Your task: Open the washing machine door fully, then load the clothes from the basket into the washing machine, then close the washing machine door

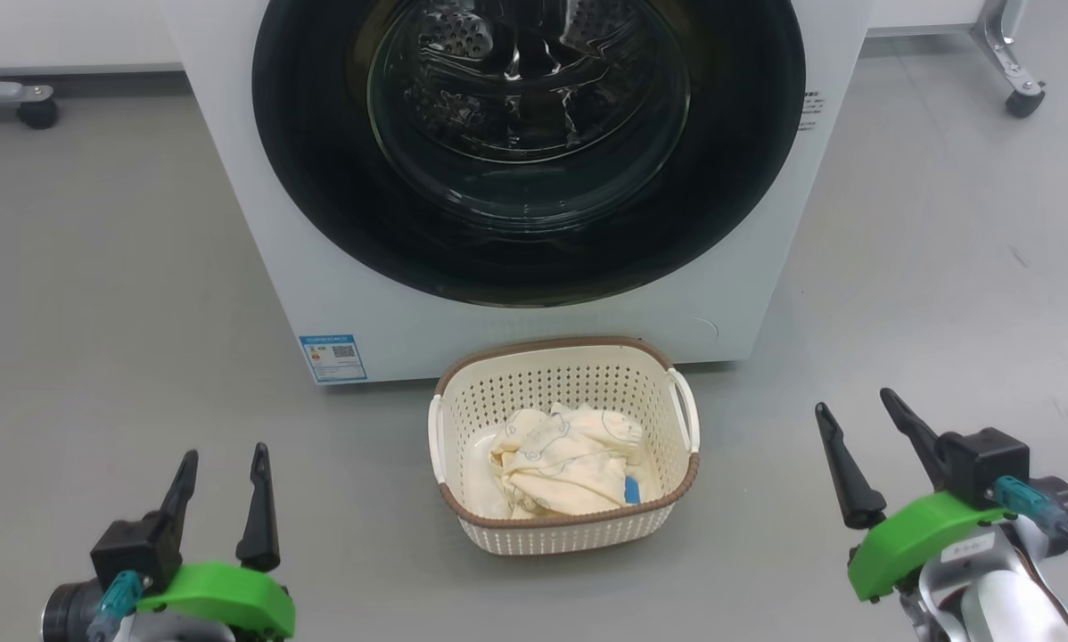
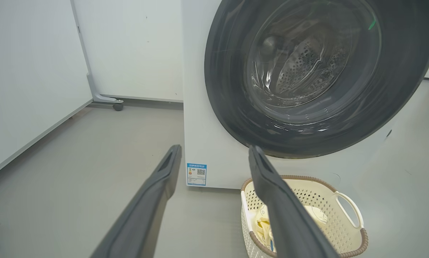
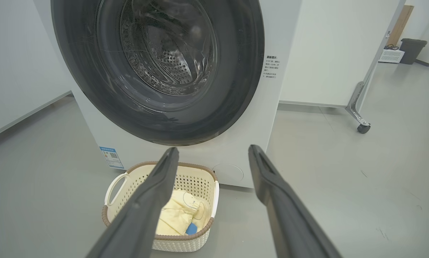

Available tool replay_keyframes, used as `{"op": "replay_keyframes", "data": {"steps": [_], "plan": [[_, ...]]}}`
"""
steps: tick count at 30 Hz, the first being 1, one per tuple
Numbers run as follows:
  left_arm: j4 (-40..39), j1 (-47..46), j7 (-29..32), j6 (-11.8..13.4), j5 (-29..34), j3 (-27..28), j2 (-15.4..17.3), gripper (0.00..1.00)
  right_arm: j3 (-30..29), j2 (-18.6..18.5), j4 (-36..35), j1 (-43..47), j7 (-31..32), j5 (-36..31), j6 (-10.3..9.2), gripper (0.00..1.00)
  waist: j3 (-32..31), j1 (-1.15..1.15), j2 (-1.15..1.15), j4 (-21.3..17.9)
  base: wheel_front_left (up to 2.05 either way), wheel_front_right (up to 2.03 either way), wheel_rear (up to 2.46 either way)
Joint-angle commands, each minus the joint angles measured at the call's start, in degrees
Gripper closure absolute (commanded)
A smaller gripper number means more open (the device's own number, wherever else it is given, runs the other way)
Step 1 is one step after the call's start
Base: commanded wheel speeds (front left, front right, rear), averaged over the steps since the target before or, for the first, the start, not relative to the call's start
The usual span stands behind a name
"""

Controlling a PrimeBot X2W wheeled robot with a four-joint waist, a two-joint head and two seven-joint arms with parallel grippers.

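Observation:
The white washing machine [image 1: 516, 334] stands ahead with its round black-rimmed door [image 1: 320, 178] shut flat against the front. Through the glass the steel drum shows. On the floor just in front sits the cream basket [image 1: 534, 366] holding pale yellow clothes [image 1: 561, 464] with a blue patch. My left gripper [image 1: 223, 459] is open at the lower left, well left of the basket. At the lower right my right gripper [image 1: 853, 399] is open too, to the right of the basket. In the wrist views the door [image 2: 229, 93] [image 3: 236, 71], basket [image 2: 343, 222] [image 3: 196, 172] and clothes [image 2: 316, 213] [image 3: 180, 211] show beyond my open left gripper [image 2: 214, 151] and right gripper [image 3: 213, 151].
Grey floor spreads on both sides of the machine. A wheeled frame leg [image 1: 1020, 94] stands at the back right and a caster [image 1: 36, 111] at the back left. White panels [image 2: 32, 71] line the left side. A dark bin [image 3: 411, 50] stands far off.

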Motion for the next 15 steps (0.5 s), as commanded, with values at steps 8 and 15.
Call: {"op": "replay_keyframes", "data": {"steps": [8, 15], "plan": [[-1.0, -3.9, -0.8, 1.2, 0.0, 2.3, 1.8, 0.0, 0.6, -0.6, -2.0, -2.0, -0.8, -0.2, 0.66, 0.0, 0.1, 0.0, 0.0, -0.2, 0.45, 0.45, -0.9], [-0.8, -4.2, -0.8, 1.3, 0.1, 2.3, 1.8, 0.0, 0.3, -0.3, -1.9, -2.0, -0.8, -0.3, 0.66, 0.0, 0.1, 0.0, 0.0, -0.4, 1.03, 1.03, -2.07]]}}
